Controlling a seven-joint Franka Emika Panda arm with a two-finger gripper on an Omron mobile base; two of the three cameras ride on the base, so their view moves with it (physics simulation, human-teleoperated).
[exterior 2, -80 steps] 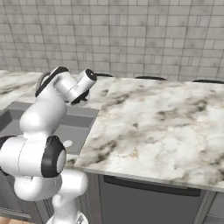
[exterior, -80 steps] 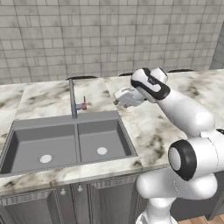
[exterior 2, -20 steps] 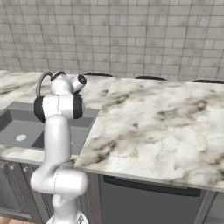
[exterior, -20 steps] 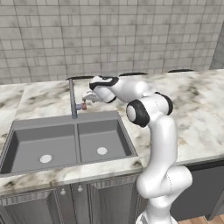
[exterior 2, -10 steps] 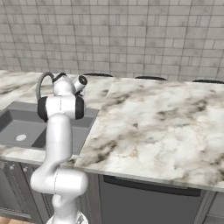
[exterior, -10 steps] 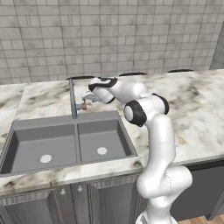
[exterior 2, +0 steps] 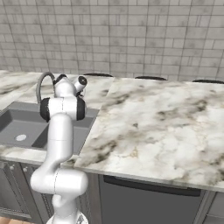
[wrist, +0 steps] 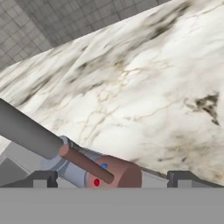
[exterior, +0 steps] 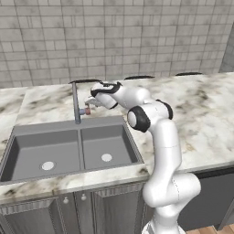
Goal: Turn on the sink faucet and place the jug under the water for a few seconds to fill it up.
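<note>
No water runs yet: the claw (exterior: 91, 101), spread wide, flanks the sink faucet (exterior: 75, 103) lever (wrist: 86, 164) at its 3 o'clock, so turning it and filling the jug remain.

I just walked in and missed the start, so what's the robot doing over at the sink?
The arm is stretched over the counter with its gripper at the faucet, fingertips on either side of the lever, which sits between them untouched as far as I can tell. No water runs into the sink, so the faucet looks off.
</note>
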